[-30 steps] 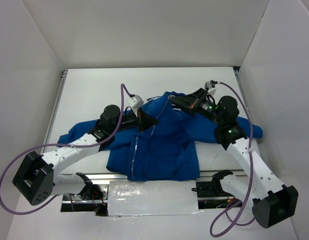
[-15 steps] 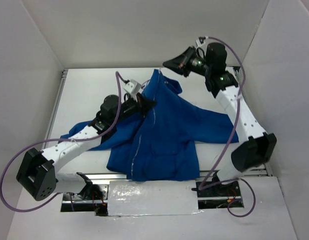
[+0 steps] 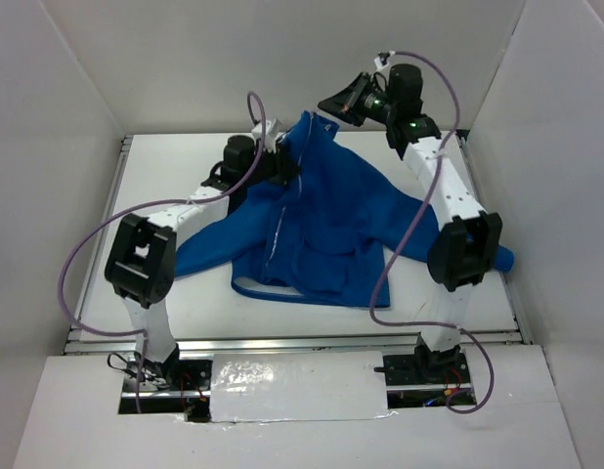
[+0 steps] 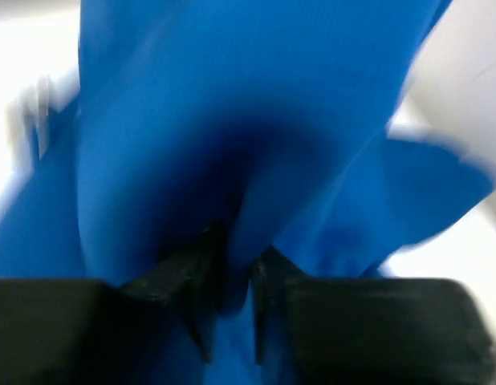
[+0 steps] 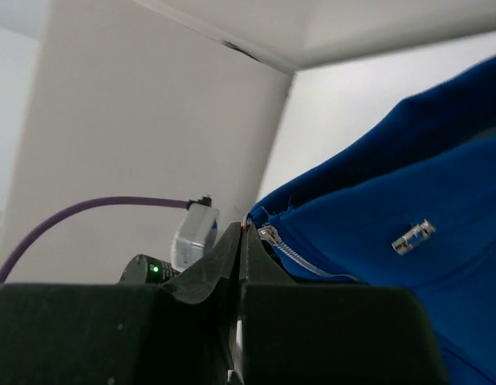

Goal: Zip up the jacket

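— Where is the jacket (image 3: 322,225) lying for you now?

— Your left gripper (image 4: 238,281) is pinching a fold of it. Blue cloth is rising above the fingers (image 4: 192,269) and spreading to both sides of them.

— And your right gripper (image 5: 241,241)?

— Its fingers are pressing together on the jacket's top edge, just at the upper end of the silver zipper (image 5: 292,250), which is running away from the fingertips. Your two grippers are holding the collar part up between them, and the lower part is resting on the table (image 3: 165,166) below them.
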Controlling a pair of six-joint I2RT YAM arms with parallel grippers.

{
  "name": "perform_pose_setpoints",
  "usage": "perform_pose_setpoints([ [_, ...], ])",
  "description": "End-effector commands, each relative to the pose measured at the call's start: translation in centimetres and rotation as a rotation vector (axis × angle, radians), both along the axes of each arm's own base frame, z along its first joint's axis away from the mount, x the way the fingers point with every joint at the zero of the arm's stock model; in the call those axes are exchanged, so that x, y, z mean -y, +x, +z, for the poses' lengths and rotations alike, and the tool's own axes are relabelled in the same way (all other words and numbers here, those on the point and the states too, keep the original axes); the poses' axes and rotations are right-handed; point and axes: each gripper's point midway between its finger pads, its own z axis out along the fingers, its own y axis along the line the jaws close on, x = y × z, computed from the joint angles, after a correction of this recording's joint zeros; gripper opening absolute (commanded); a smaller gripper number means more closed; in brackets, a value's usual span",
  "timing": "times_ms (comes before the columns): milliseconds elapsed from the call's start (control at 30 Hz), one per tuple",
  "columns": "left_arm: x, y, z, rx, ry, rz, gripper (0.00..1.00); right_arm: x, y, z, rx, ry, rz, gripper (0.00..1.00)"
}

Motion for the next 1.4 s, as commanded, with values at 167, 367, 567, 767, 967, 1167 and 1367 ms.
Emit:
perform_pose_setpoints([
  [167, -1.9, -1.7, -13.2, -0.359, 0.034, 0.024, 0.62, -0.2, 8.3, -7.3, 0.078, -0.072, -0.055, 0.0],
  [367, -4.6, -3.4, -10.0, -0.326, 0.024, 0.146, 0.99, -0.5, 11.3, -10.0, 0.042, -0.075, -0.063, 0.24],
  [567, -9.6, -7.3, -4.1, -0.341, 0.066, 0.351, 0.99, 0.9, 11.5, -5.8, 0.104, -0.061, -0.094, 0.46],
  [767, -14.1, -10.1, 1.4, -0.305, 0.056, 0.532, 0.99, 3.6, 6.5, 0.9, 0.169, -0.101, -0.157, 0.66],
  [967, -13.0, -14.4, 8.5, -0.195, 0.003, 0.356, 0.99, 6.9, -3.6, 2.0, 0.144, -0.192, -0.277, 0.92],
  [1167, -20.8, -18.5, 11.3, -0.132, 0.125, 0.654, 0.99, 9.0, -19.2, -0.3, 0.191, -0.347, -0.308, 1.0],
  [1367, -29.5, -21.9, 10.9, -0.134, 0.218, 1.088, 0.99, 13.9, -30.5, -1.5, 0.283, -0.387, -0.388, 1.0],
])
